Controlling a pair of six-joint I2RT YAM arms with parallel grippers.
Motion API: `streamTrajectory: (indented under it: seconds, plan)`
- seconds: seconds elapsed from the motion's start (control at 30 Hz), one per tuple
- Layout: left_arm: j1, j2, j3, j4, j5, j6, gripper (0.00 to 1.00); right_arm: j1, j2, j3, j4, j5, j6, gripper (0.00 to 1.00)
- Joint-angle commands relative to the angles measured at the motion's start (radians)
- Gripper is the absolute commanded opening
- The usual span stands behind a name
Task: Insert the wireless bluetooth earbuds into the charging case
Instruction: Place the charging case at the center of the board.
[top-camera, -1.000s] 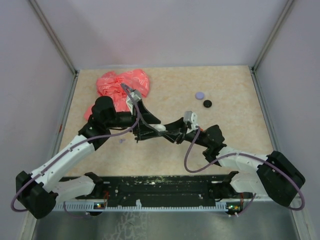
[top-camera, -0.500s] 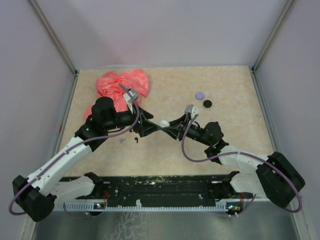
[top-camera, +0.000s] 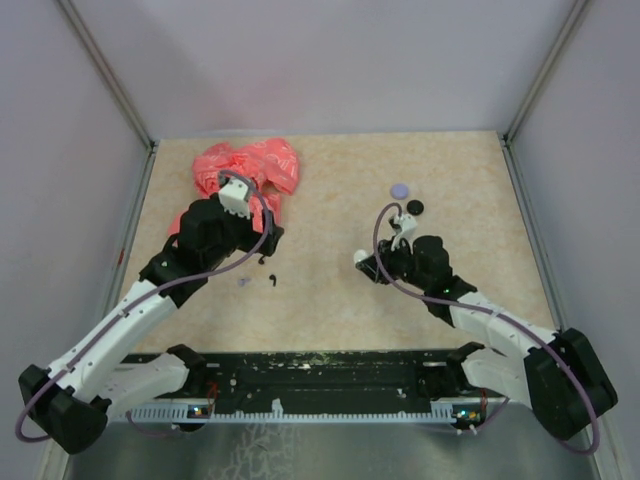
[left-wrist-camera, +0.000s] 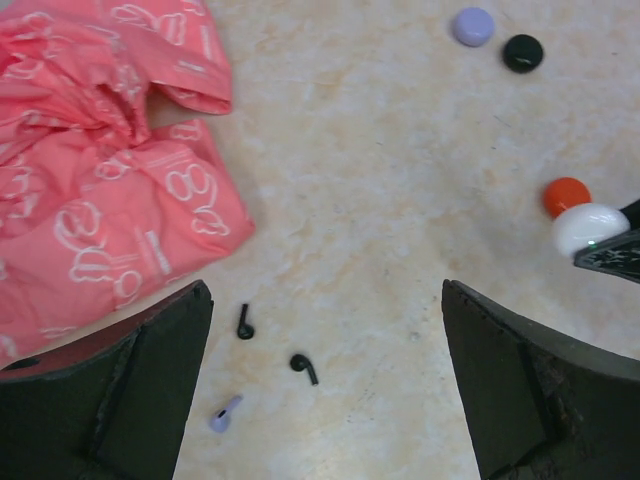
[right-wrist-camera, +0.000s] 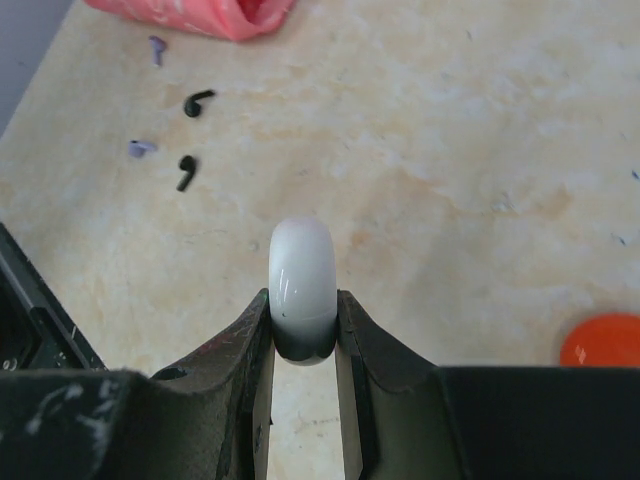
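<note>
The white charging case (right-wrist-camera: 303, 285) is smooth, glossy plastic — the pink bag (left-wrist-camera: 90, 170) looks thin and crinkled, faintly shiny — the tabletop (left-wrist-camera: 380, 220) matt, mottled beige.

Robot lab test cell

We are looking down into a rig: a beige counter (top-camera: 330, 300) boxed in by plain pale walls (top-camera: 330, 60) and metal corner posts (top-camera: 105, 75), with a cabled left arm (top-camera: 120, 322) and right arm (top-camera: 495, 325) sitting bolted to a black rail (top-camera: 320, 375) at its near edge.
</note>
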Motion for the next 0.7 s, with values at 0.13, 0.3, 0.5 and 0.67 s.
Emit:
streamTrajectory:
  seconds: [0.13,0.3,0.5,0.67]
  plan:
    - [0.026,-0.071,-0.062,-0.003,-0.188,0.067,1.0,-0.127,-0.009,-0.042,-0.174,0.032,0.119,0.0]
    - [0.032,-0.073,-0.075,-0.017,-0.207,0.078,1.0,-0.171,0.068,-0.028,-0.171,0.053,0.127,0.0]
    - [0.036,-0.079,-0.08,-0.032,-0.236,0.073,1.0,-0.182,0.213,0.019,-0.125,0.073,0.159,0.02]
    - [0.042,-0.086,-0.086,-0.029,-0.238,0.072,1.0,-0.182,0.307,0.062,-0.079,0.053,0.177,0.09]
